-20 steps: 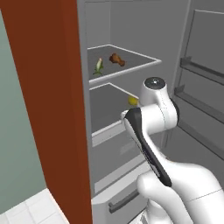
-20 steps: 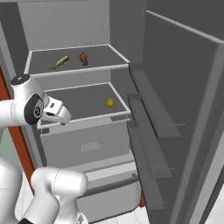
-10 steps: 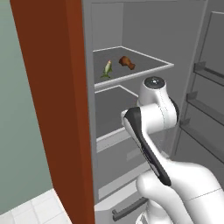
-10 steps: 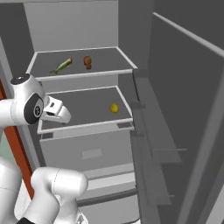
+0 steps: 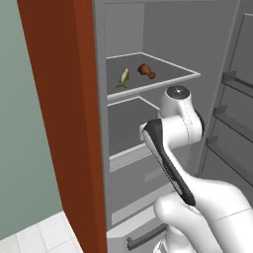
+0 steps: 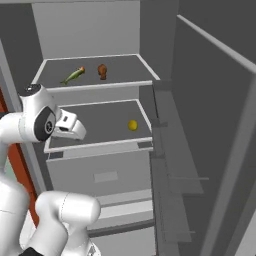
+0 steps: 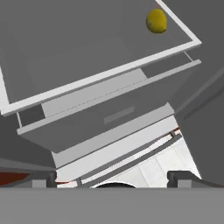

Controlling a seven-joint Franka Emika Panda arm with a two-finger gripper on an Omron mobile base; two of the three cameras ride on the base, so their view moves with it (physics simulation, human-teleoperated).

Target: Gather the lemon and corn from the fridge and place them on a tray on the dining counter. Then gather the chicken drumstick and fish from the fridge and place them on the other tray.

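In the open fridge the yellow lemon (image 6: pixel 132 125) (image 7: pixel 156 20) lies at the right of the middle shelf (image 6: pixel 95 117). On the upper shelf (image 6: pixel 120 67) the green-and-yellow corn (image 6: pixel 73 75) (image 5: pixel 123 77) lies left of the brown chicken drumstick (image 6: pixel 102 70) (image 5: pixel 146 70). My gripper (image 6: pixel 80 134) (image 7: pixel 113 178) hangs open and holds nothing, in front of the middle shelf's left front corner, well short of the lemon. In the left base view my arm hides the lemon. The fish and the trays are out of view.
A grey drawer (image 6: pixel 100 172) (image 7: pixel 105 118) sits under the middle shelf. The open fridge door (image 6: pixel 210 130) with its bins (image 5: pixel 232 81) stands to the right. A red-brown cabinet side (image 5: pixel 54 123) borders the fridge on the left.
The whole picture has shifted and the fridge looms larger, so the camera has moved closer. The gripper stays open; the food has not moved on the shelves.
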